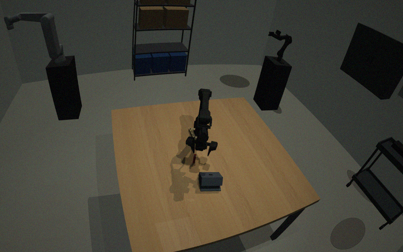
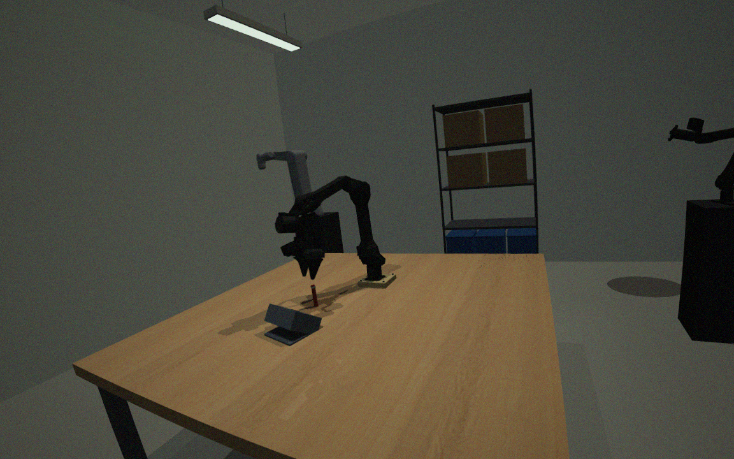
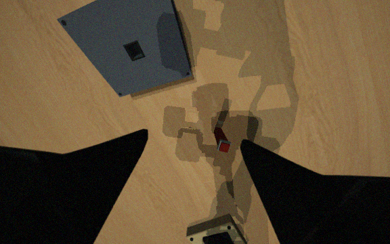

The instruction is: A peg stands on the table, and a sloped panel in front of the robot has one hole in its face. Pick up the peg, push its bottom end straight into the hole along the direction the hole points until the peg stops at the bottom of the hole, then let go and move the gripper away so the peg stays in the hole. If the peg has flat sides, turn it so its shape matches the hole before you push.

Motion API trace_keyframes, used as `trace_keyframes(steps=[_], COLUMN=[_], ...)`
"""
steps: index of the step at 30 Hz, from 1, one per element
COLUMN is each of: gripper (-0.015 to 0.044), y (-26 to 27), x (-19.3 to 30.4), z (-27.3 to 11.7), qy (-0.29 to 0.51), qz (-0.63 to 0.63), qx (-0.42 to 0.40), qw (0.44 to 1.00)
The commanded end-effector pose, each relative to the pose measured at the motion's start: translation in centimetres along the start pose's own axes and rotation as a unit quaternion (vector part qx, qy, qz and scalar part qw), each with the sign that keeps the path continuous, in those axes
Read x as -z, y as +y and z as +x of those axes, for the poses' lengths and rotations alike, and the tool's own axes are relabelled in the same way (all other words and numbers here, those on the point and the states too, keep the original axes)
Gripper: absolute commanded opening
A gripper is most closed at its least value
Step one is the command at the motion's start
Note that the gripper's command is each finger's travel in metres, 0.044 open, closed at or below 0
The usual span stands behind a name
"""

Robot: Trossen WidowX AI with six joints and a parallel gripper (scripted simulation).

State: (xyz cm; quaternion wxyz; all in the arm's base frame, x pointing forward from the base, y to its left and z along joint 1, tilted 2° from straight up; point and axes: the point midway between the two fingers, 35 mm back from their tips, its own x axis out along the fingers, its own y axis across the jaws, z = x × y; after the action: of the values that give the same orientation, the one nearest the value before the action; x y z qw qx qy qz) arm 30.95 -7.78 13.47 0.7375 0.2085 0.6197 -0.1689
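Note:
A red square peg stands upright on the table. A blue-grey sloped panel stands beyond it, with one square hole in its face. My gripper is open and empty, pointing down above the peg. In the wrist view the peg's top shows between the fingertips, nearer the right one. The hole looks turned relative to the fingers.
The arm's pale base plate sits behind the peg. The arm's shadow falls around the peg and over part of the panel. A shelf rack and a cart stand away from the table.

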Motion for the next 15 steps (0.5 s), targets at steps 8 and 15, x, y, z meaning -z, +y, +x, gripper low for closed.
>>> trace_keyframes(steps=[8, 15], gripper=[0.044, 0.044], y=[-4.0, -3.9], x=[2.2, 2.2], z=[1.5, 1.9], qy=[0.069, 0.069], qz=[0.051, 0.051], qx=[0.061, 0.061], qw=[0.994, 0.994])
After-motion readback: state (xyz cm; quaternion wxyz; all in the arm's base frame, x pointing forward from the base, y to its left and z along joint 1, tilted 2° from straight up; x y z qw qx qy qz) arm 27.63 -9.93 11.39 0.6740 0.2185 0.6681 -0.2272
